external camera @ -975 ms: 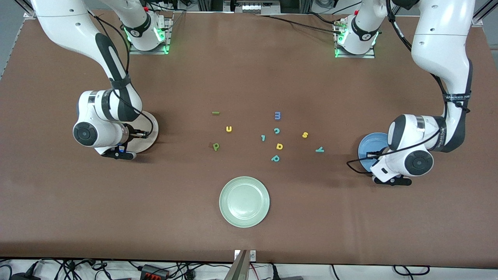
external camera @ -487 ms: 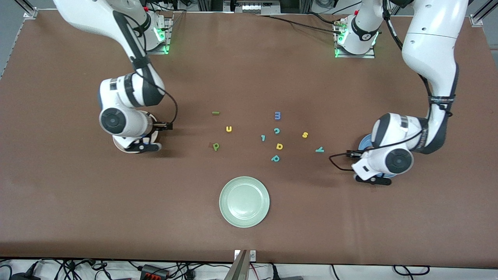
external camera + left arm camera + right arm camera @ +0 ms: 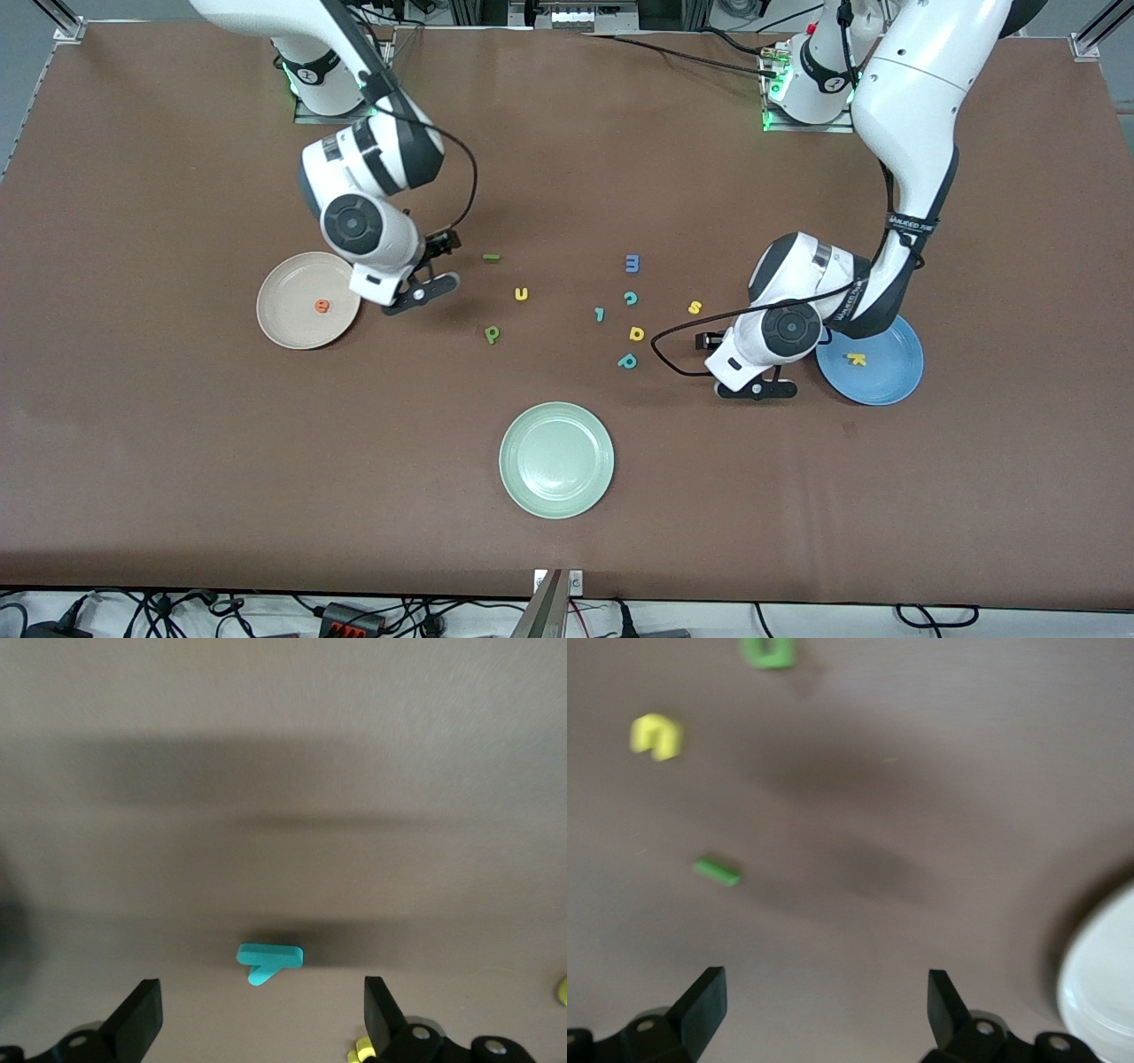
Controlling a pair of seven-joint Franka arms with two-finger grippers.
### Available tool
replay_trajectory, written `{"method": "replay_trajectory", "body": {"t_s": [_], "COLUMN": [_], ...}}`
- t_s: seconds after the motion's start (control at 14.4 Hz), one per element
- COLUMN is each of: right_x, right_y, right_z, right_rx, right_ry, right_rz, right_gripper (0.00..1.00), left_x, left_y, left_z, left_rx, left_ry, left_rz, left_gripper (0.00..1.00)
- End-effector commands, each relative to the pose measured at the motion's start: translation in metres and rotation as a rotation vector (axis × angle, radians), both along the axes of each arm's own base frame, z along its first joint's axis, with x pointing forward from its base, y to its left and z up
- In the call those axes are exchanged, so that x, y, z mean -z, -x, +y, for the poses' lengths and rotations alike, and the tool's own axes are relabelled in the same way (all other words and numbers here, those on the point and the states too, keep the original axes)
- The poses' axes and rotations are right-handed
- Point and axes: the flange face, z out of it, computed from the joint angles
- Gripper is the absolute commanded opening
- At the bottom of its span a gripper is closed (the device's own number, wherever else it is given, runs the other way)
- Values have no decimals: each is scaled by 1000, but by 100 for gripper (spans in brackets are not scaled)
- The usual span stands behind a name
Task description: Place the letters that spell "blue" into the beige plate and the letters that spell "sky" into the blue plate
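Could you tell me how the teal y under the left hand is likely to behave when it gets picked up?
The teal y looks like a thin, flat foam piece, so it is probably very light and slightly squashy. Lying flat on the table, it shouldn't roll, but it may skid if nudged. The left hand stands open over it.

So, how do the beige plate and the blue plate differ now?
The beige plate lies toward the right arm's end and holds an orange letter; the blue plate lies toward the left arm's end and holds a yellow k. Both are round, each holding one letter.
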Motion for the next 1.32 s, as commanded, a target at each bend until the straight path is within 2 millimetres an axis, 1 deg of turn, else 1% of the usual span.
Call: {"method": "replay_trajectory", "body": {"t_s": [0.0, 0.14, 0.21, 0.28, 0.35, 0.42, 0.49, 0.63, 0.7, 0.77, 0.91, 1.04, 1.11, 1.18, 1.25], "right_x": [-2, 4, 6, 13, 16, 22, 31, 51, 56, 60, 67, 75, 80, 82, 86], "right_y": [14, 18, 23, 30, 42, 49, 51, 57, 59, 60, 62, 68, 76, 83, 87], "right_z": [10, 23, 33, 46, 60, 65, 64, 56, 54, 56, 58, 63, 71, 80, 85], "right_rx": [-195, -355, -407, -462, -506, -532, -579, -670, -708, -753, -835, -866, -885, -912, -922], "right_ry": [-78, -128, -142, -153, -159, -168, -187, -217, -226, -235, -252, -254, -256, -256, -257], "right_rz": [-22, -49, -60, -63, -76, -100, -140, -185, -195, -197, -201, -182, -172, -170, -161], "right_gripper": [100, 100, 100, 100, 100, 100, 100, 100, 100, 100, 100, 100, 100, 95, 92], "left_x": [9, 21, 21, 21, 21, 21, 20, 20, 19, 19, 18, 11, 4, -8, -20], "left_y": [18, 24, 24, 24, 24, 23, 22, 20, 20, 20, 21, 19, 16, 12, 7], "left_z": [3, 7, 7, 8, 8, 10, 13, 16, 16, 16, 15, 19, 23, 27, 31], "left_rx": [-25, -28, -30, -31, -30, -31, -36, -42, -44, -44, -40, -30, -37, -38, -41], "left_ry": [21, 34, 36, 36, 36, 37, 38, 37, 37, 36, 35, 32, 27, 17, 10], "left_rz": [-35, -53, -57, -57, -57, -58, -58, -59, -60, -59, -56, -54, -51, -49, -52], "left_gripper": [100, 100, 100, 95, 87, 72, 58, 28, 18, 13, 12, 12, 12, 12, 12]}}
